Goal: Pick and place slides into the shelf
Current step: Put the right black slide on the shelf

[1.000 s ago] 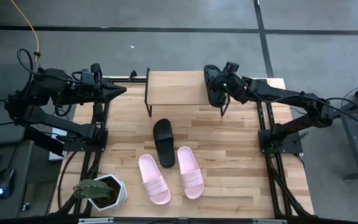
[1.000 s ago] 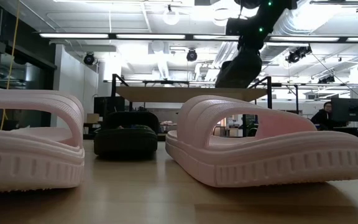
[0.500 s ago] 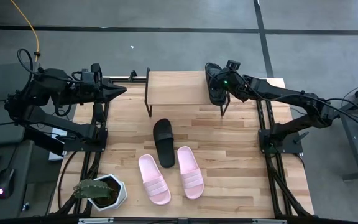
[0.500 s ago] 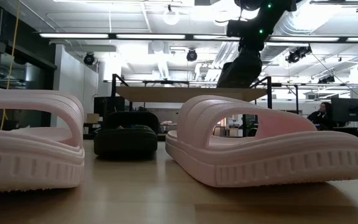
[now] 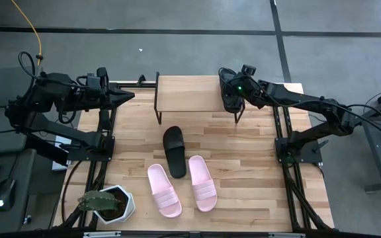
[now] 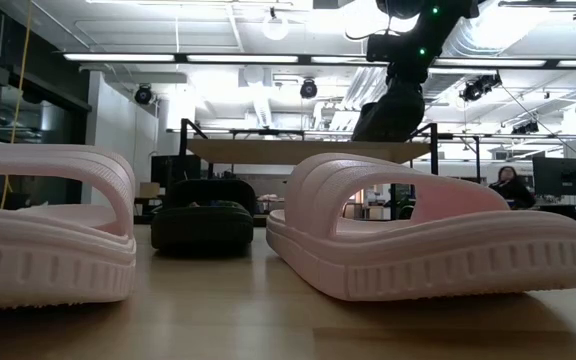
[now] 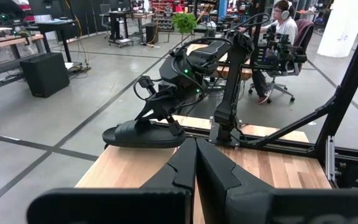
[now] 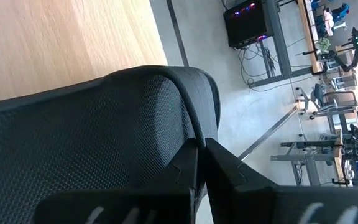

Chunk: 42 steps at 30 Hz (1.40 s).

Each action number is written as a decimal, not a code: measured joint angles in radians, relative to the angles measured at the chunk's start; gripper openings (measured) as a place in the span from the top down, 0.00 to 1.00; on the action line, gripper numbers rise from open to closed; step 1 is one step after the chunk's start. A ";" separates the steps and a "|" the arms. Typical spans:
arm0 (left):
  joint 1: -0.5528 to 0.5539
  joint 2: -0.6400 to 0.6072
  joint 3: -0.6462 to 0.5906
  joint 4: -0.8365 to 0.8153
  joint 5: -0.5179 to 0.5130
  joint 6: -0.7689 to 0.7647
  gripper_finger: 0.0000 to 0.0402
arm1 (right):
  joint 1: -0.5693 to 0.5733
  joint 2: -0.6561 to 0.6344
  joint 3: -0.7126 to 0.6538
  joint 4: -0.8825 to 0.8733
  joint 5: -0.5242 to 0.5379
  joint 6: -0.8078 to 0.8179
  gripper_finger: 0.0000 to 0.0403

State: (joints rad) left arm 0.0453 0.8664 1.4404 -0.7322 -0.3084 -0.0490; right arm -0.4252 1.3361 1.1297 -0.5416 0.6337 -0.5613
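The shelf (image 5: 190,92), a light board on thin black legs, stands at the table's far edge. My right gripper (image 5: 234,90) is shut on a black slide (image 5: 227,89) over the board's right end. The left wrist view shows that slide (image 7: 143,134) about level, at the board's height; I cannot tell if its sole touches the board. A second black slide (image 5: 174,152) lies flat on its sole at mid-table. Two pale pink slides (image 5: 163,190) (image 5: 202,182) lie nearer the front edge. My left gripper (image 5: 129,96) waits shut, left of the shelf. My right gripper pinches a raised, textured edge of the black slide (image 8: 179,118) between its two fingers; whether this is the strap or the side wall, I cannot tell. The fingers (image 7: 160,109) come slanting down from the table's right side, onto the slide's strap area. The slide stays about level.
A potted plant (image 5: 104,203) in a white pot stands at the table's near left corner. The shelf's black legs (image 5: 156,109) stand on the tabletop at the ends of the board. A person (image 7: 284,25) sits at a desk in the room beyond the table.
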 joint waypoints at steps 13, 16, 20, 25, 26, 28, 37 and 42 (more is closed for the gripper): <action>0.000 0.000 0.000 0.000 0.000 0.000 1.00 | 0.000 0.005 0.000 -0.027 -0.048 0.016 1.00; 0.000 0.000 0.000 0.000 0.000 0.000 1.00 | 0.000 0.013 0.000 -0.037 -0.048 0.018 1.00; 0.000 0.000 0.000 0.000 0.000 0.000 1.00 | 0.000 0.045 0.000 -0.042 -0.045 0.022 1.00; 0.000 0.000 0.000 -0.001 0.000 0.000 1.00 | 0.001 0.099 0.002 -0.025 -0.032 0.025 1.00; 0.000 0.000 0.000 -0.001 0.000 0.000 1.00 | 0.001 0.105 0.002 -0.021 -0.032 0.028 1.00; 0.000 0.000 0.000 -0.001 0.000 0.000 1.00 | 0.002 0.116 0.002 -0.011 -0.033 0.030 1.00; 0.000 0.000 0.000 -0.003 0.000 0.000 1.00 | 0.001 0.113 0.002 -0.014 -0.042 0.030 1.00; 0.000 0.000 0.000 -0.003 0.000 0.000 1.00 | 0.001 0.113 0.002 -0.026 -0.044 0.030 1.00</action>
State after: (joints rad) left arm 0.0452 0.8665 1.4403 -0.7357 -0.3080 -0.0490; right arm -0.4240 1.4494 1.1320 -0.5674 0.5894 -0.5316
